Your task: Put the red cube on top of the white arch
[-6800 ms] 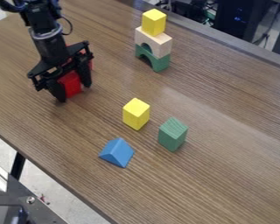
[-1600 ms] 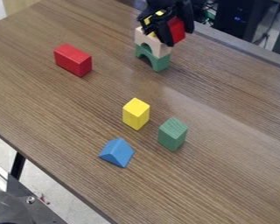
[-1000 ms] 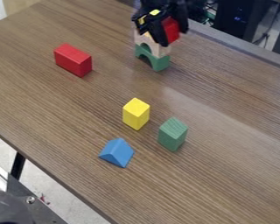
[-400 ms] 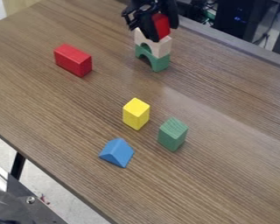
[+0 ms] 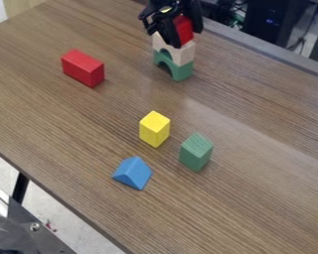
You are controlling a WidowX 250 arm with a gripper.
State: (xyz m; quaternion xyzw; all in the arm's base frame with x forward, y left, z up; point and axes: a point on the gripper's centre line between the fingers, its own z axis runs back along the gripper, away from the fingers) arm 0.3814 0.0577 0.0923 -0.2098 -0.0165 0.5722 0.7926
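Observation:
The black gripper (image 5: 180,30) hangs at the top of the camera view, shut on the red cube (image 5: 184,29). One of its fingers covers the cube's left side. Directly beneath is the white arch (image 5: 182,52), partly covered at its top by the gripper. In the view the cube's lower edge meets the arch's upper part; whether they touch I cannot tell. A green arch (image 5: 182,72) on the table supports the white one.
On the table (image 5: 255,144) lie a long red block (image 5: 83,68) at left, a yellow block (image 5: 154,130) mid-view, a green block (image 5: 196,153) to its right and a blue wedge (image 5: 132,173) nearer the front. Dark equipment stands beyond the back edge.
From beside the long red block, the gripper has come right and back with the red cube. It then shifted left over the arches, where a yellow block stood earlier, and has since barely moved.

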